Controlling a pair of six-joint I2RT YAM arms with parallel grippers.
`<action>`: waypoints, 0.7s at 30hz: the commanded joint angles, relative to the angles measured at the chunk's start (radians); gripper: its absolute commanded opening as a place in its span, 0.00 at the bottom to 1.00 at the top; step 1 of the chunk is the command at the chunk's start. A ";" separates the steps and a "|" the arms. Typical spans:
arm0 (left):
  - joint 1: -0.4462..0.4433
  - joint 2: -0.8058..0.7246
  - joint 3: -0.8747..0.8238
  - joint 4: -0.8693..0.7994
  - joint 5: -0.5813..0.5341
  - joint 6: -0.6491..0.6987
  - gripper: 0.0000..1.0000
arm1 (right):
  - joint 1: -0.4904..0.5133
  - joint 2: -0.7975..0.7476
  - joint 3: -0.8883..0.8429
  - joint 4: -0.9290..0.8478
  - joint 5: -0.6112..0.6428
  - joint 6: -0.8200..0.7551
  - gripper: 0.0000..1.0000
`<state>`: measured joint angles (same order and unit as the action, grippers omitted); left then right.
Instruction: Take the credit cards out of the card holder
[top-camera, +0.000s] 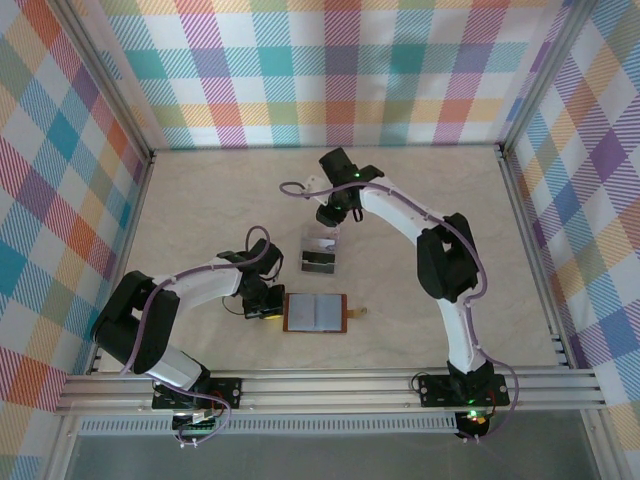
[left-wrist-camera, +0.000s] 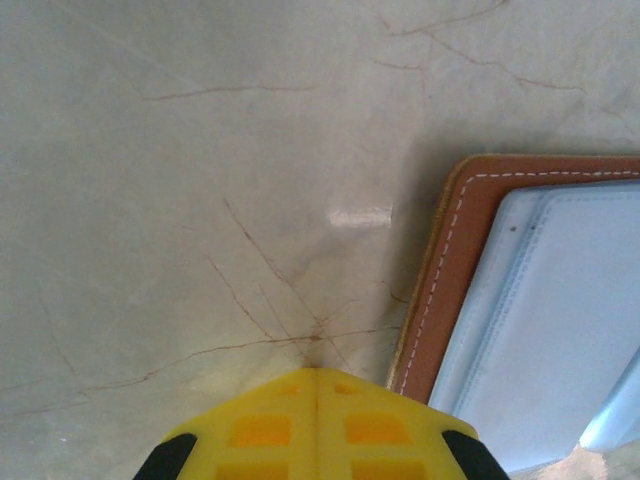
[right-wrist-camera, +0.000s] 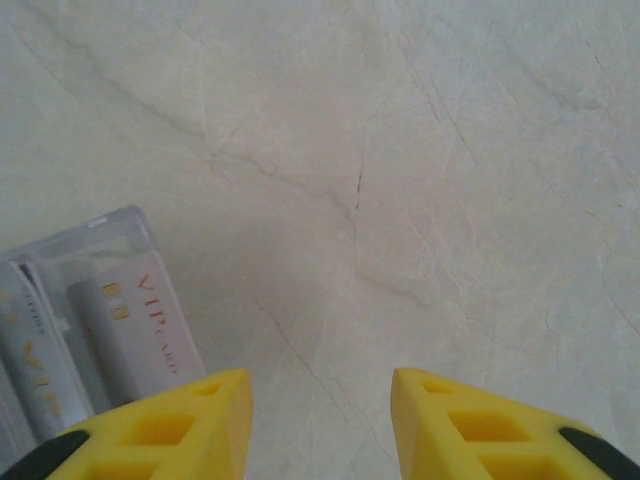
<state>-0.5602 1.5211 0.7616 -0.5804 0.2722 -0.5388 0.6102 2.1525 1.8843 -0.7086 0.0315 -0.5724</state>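
Note:
The card holder (top-camera: 314, 312) lies open and flat near the front of the table, brown leather with grey-blue pockets, its strap tab (top-camera: 356, 312) pointing right. My left gripper (top-camera: 264, 307) is shut and empty just off the holder's left edge. In the left wrist view its fingers (left-wrist-camera: 318, 376) meet beside the stitched brown rim of the card holder (left-wrist-camera: 448, 290). The credit cards (top-camera: 320, 251) lie farther back, pale with VIP lettering (right-wrist-camera: 135, 320), seemingly inside a clear sleeve (right-wrist-camera: 105, 230). My right gripper (top-camera: 333, 213) hovers open just behind them, with bare table between its fingertips (right-wrist-camera: 320, 385).
Checked walls close the table on the left, back and right. A metal rail (top-camera: 330, 385) carrying both arm bases runs along the near edge. Bare marble-look tabletop (top-camera: 500, 250) stretches to the right of the right arm.

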 joint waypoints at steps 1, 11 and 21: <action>-0.035 0.016 -0.031 0.020 0.089 -0.016 0.01 | 0.014 -0.008 0.009 -0.070 -0.057 -0.007 0.42; -0.037 0.016 -0.031 0.015 0.098 -0.012 0.01 | 0.023 0.044 0.022 -0.106 -0.049 -0.004 0.41; -0.043 0.004 -0.042 0.035 0.123 -0.025 0.01 | 0.026 -0.057 -0.025 -0.074 -0.089 0.069 0.41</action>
<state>-0.5804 1.5211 0.7464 -0.5453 0.3355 -0.5465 0.6281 2.1803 1.8774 -0.7898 -0.0143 -0.5514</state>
